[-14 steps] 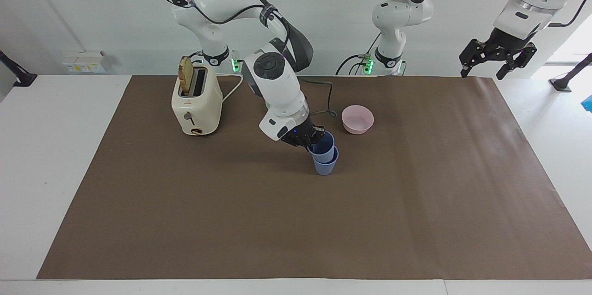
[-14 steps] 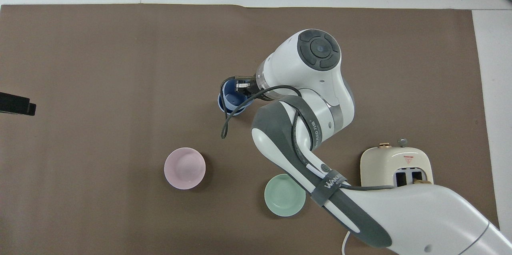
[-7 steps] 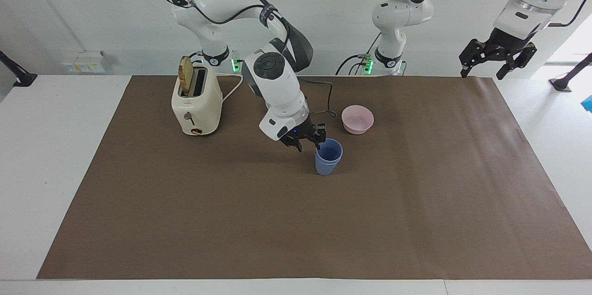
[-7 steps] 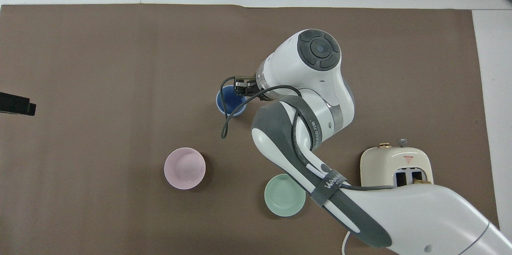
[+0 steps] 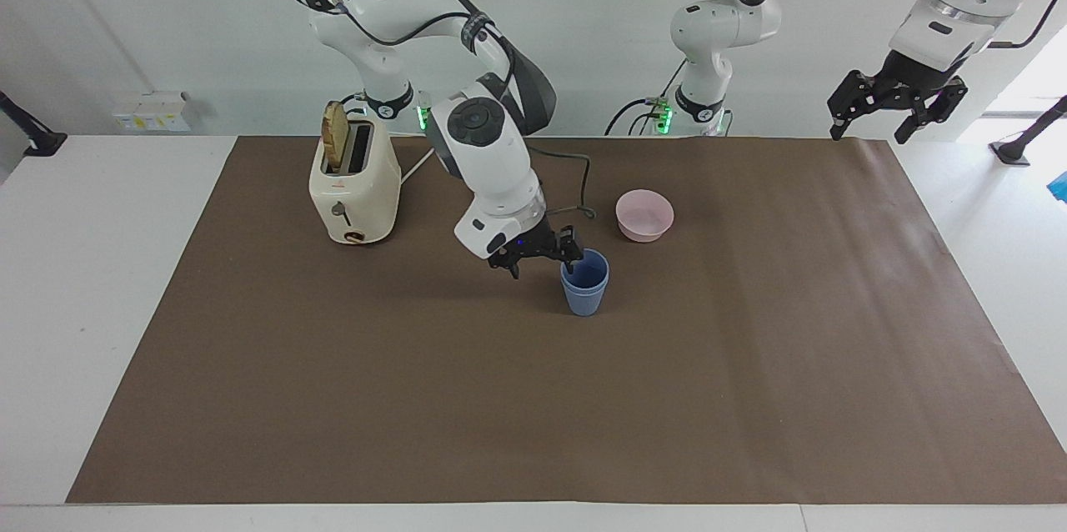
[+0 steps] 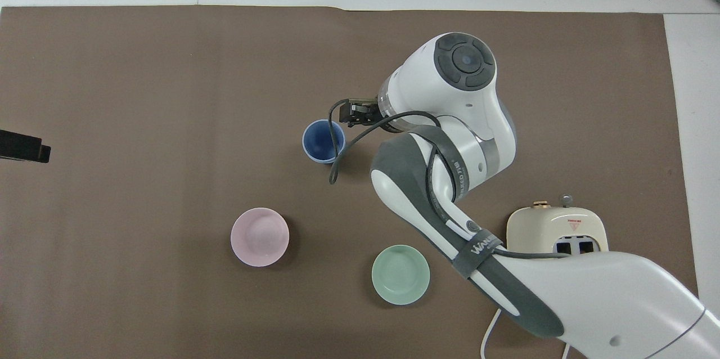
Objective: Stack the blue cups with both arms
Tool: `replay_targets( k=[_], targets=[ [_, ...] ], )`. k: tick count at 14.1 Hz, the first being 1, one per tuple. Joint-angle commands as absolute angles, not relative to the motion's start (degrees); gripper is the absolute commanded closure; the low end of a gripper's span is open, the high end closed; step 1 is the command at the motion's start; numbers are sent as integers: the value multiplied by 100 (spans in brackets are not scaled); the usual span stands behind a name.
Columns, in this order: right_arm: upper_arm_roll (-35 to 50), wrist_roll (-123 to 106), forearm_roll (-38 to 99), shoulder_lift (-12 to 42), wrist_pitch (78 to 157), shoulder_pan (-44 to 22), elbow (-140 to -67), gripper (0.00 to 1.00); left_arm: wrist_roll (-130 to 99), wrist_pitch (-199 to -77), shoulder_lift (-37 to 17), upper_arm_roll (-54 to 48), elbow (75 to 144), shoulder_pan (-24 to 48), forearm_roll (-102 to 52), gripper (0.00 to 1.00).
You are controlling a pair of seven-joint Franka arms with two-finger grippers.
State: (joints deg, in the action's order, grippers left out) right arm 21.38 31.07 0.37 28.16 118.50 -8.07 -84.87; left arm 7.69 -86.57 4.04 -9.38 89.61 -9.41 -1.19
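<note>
Nearest the robots, toward the right arm's end of the table, a cream toaster (image 5: 354,186) stood with a slice of toast (image 5: 334,138) raised in one slot. The left gripper (image 5: 895,105) hung in the air over the brown mat's (image 5: 533,399) edge at the left arm's end, fingers spread apart and holding nothing; that arm waited. A mint-green bowl (image 6: 400,274) and a pink bowl (image 5: 644,215) sat next out, well apart from each other. Farther from the robots than both bowls, near mid-mat, the blue cups (image 5: 584,283) stood upright, one nested inside the other as a single stack. The right gripper (image 5: 539,257) hovered low just beside the stack, on the side toward the toaster, jaws apart and empty. One fingertip (image 5: 568,260) lay close by the stack's rim; whether it touched could not be told.
</note>
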Motion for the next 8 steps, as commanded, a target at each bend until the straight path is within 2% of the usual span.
replay_targets(
  k=[1, 6, 8],
  targets=[
    [2215, 2621, -35, 2567, 11375, -248, -8490, 0, 773, -8675, 580, -993, 9176, -1028, -88, 0],
    [2206, 1365, -377, 2067, 10434, 754, -8473, 0, 791, -8684, 580, -993, 9176, -1037, -88, 0],
    [2197, 1117, -693, 1864, 10187, 896, -8464, 0, 791, -8684, 571, -993, 9167, -1037, -88, 0]
  ],
)
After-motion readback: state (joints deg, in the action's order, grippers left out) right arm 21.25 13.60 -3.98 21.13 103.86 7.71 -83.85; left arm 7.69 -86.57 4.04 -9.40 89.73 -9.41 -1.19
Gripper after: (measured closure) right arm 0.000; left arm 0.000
